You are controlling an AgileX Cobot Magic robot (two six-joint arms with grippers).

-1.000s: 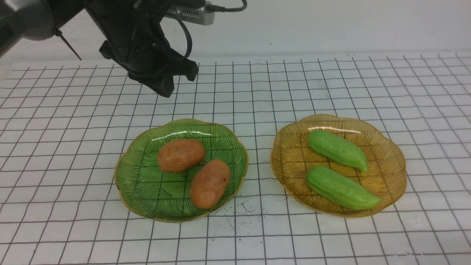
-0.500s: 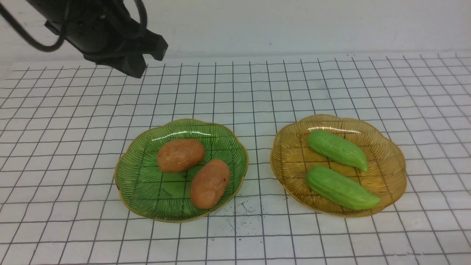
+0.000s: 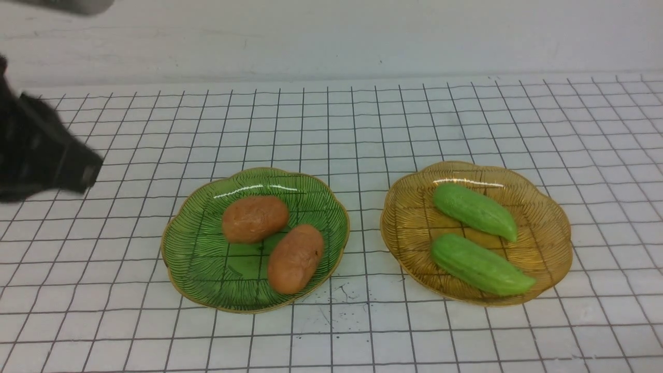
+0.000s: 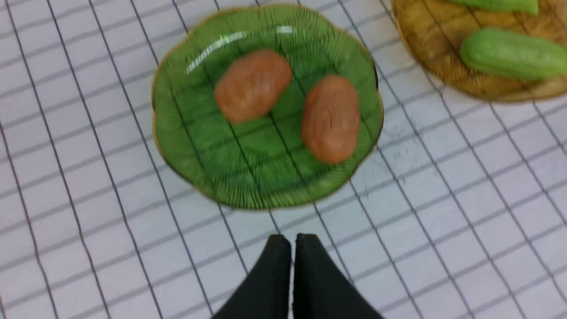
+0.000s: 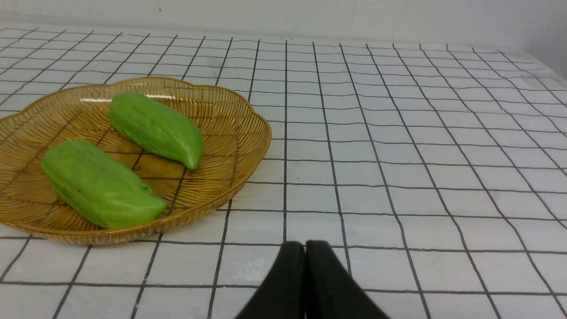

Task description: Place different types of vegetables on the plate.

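Two orange-brown potatoes (image 3: 255, 218) (image 3: 295, 258) lie on the green plate (image 3: 197, 269). Two light green cucumbers (image 3: 475, 211) (image 3: 480, 264) lie on the amber plate (image 3: 549, 243). My left gripper (image 4: 292, 241) is shut and empty, above the mat just clear of the green plate's rim (image 4: 266, 204); the potatoes (image 4: 252, 85) (image 4: 331, 118) show beyond it. In the front view it is a dark blur (image 3: 77, 173) at the left edge. My right gripper (image 5: 304, 247) is shut and empty, off to the side of the amber plate (image 5: 239, 146) with its cucumbers (image 5: 155, 128) (image 5: 97, 184); it is out of the front view.
Both plates sit side by side on a white mat (image 3: 362, 119) with a black grid. A pale wall (image 3: 362, 36) rises behind the mat's far edge.
My left arm has swung from above the back of the green plate out to the left edge and higher. The plates and vegetables have not moved.
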